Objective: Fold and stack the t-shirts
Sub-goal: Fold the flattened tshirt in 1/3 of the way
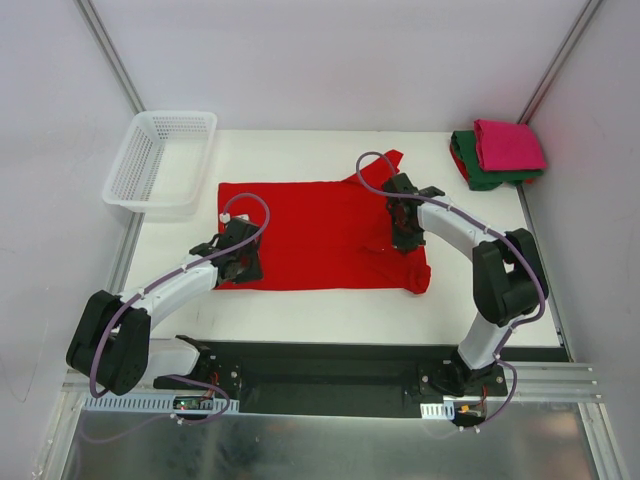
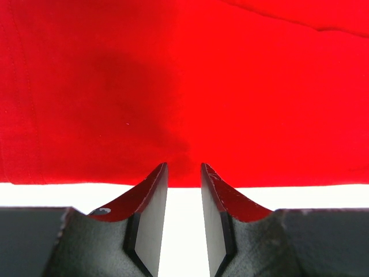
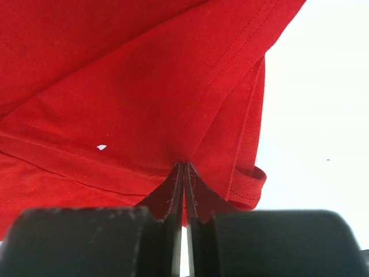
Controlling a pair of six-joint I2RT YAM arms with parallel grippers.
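1. In the middle of the white tabletop [image 1: 300, 312]: a bright red cloth t-shirt [image 1: 320, 232], spread wide and mostly flat, bunched and doubled only at its right end.
2. At the far right corner, well apart from it: a folded magenta-pink t-shirt [image 1: 508, 145] stacked on a folded dark green t-shirt [image 1: 482, 177]. At the far left, near the red cloth's far corner: a white plastic mesh basket [image 1: 128, 170].
3. Left pincer [image 2: 183, 168]: sits low at the near left hem, jaws apart, with bare tabletop showing between them and no cloth inside.
4. Right pincer [image 3: 184, 165]: jaws together, clamped on a fold of the red cloth near the right end, with creases fanning out from the tips and a hemmed sleeve [image 3: 249, 186] drooping just beside.
5. Handling, as a judgement:
   - Looks thin, light and limp.
   - Likely sags between any two held points and keeps no shape of its own.
   - Probably slides easily over the smooth tabletop, dragging loose layers along.
   - Not fragile, so a firm pinch does no harm.
6. Where to take hold, as a judgement:
   - Best at stitched hems and corners, where the doubled cloth gives the tips more to bite.
   - Calls for a left pinch on the near hem to match the right-hand hold, so both ends travel together.
   - Worth avoiding a mid-panel pinch, which risks catching one layer only.
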